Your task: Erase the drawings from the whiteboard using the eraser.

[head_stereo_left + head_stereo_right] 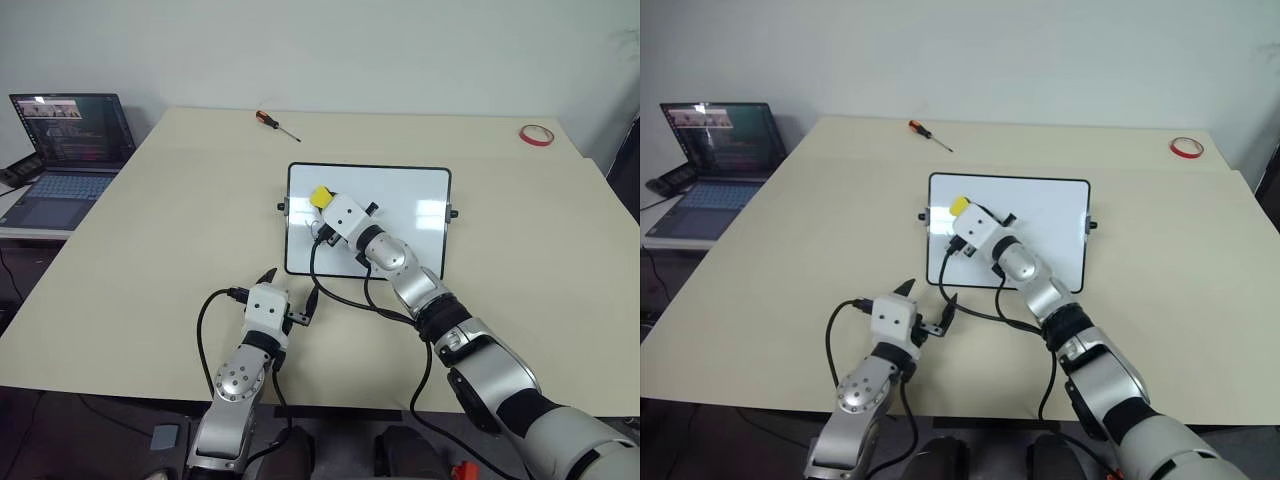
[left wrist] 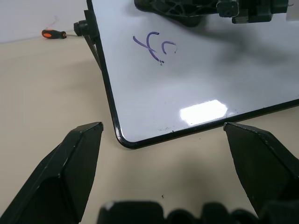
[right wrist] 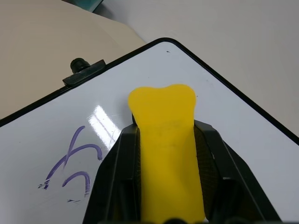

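Head views overlook the whiteboard [image 1: 400, 215] — wrist views sit close.

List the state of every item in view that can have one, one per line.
Whiteboard: propped at a tilt on the table, purple drawings not yet erased.
Eraser: clamped in the right tool, over the board.
Left tool: open, empty, near the board's corner.
Laptop: lid open, screen on.
Screwdriver: lying on the table.
Tape ring: lying flat on the table.
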